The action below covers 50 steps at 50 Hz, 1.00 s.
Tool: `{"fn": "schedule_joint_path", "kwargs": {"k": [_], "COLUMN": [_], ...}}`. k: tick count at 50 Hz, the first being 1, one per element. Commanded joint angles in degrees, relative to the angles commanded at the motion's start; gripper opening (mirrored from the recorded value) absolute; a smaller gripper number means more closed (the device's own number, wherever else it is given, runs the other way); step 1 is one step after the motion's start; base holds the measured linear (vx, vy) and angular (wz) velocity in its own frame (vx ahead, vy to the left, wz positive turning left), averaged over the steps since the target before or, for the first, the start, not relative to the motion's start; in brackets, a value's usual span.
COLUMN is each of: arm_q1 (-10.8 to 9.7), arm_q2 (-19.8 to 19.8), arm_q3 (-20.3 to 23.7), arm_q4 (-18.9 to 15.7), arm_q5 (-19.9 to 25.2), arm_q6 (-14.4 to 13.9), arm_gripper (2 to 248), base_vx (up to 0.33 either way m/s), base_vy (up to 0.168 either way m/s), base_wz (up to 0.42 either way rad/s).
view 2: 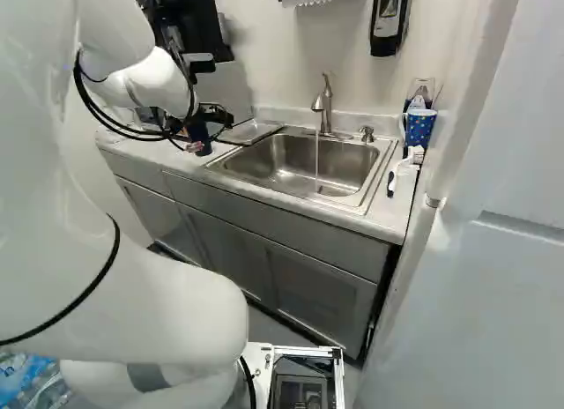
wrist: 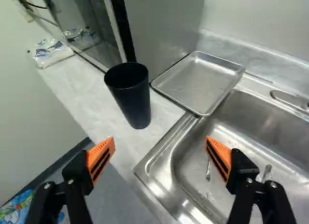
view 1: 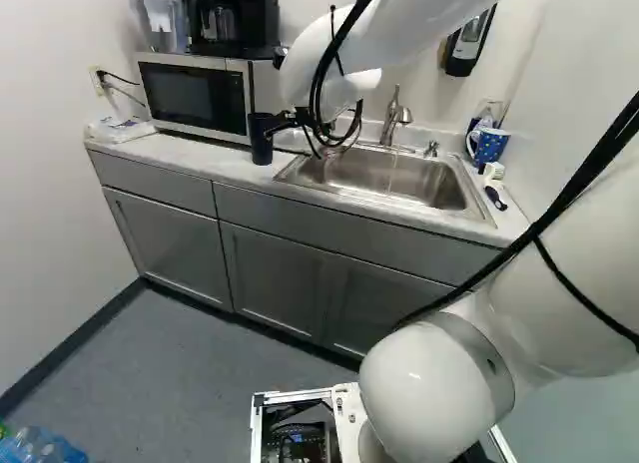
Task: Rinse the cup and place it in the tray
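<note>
Above the counter by the sink's near-left corner is my gripper point(view 1: 290, 124). The wrist view shows the gripper point(wrist: 160, 142) open, its orange-padded fingers wide apart and nothing between them. A dark cup point(wrist: 129, 96) stands upright on the counter ahead of the fingers, touching neither. The same cup point(view 1: 261, 142) shows beside the gripper in the left base view. The shallow metal tray point(wrist: 198, 81) lies beyond the cup, against the microwave's side, one corner over the sink's rim; it looks bare. Water runs from the faucet point(view 2: 323, 105) into the sink point(view 2: 295, 162).
The microwave point(view 1: 195, 96) borders the counter left of the cup. Spoon-like utensils point(wrist: 208, 170) lie in the sink. At the sink's far right stand a blue dotted mug point(view 2: 419, 127) and a brush point(view 2: 405, 162). A soap dispenser point(view 1: 467, 46) hangs on the wall.
</note>
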Motion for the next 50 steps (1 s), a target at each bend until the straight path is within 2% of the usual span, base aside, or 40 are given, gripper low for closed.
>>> {"fn": "schedule_joint_path", "kwargs": {"k": [11,21,31,50], "arm_q1": [2.12,3.41,3.75,3.9], "arm_q2": [-0.78,-3.06,-4.34,-6.32], "arm_q3": [-0.71,-2.4,-2.42,-1.88], "arm_q4": [-0.52,-0.52,-0.52,-0.52], "arm_q5": [0.51,1.17,2.99,9.35], "arm_q6": [0.0,0.0,0.0,0.0], "arm_gripper": [247,247,247,247], "base_vx": [0.0,0.0,0.0,0.0], "base_vy": [0.0,0.0,0.0,0.0], "base_wz": [0.0,0.0,0.0,0.0]}}
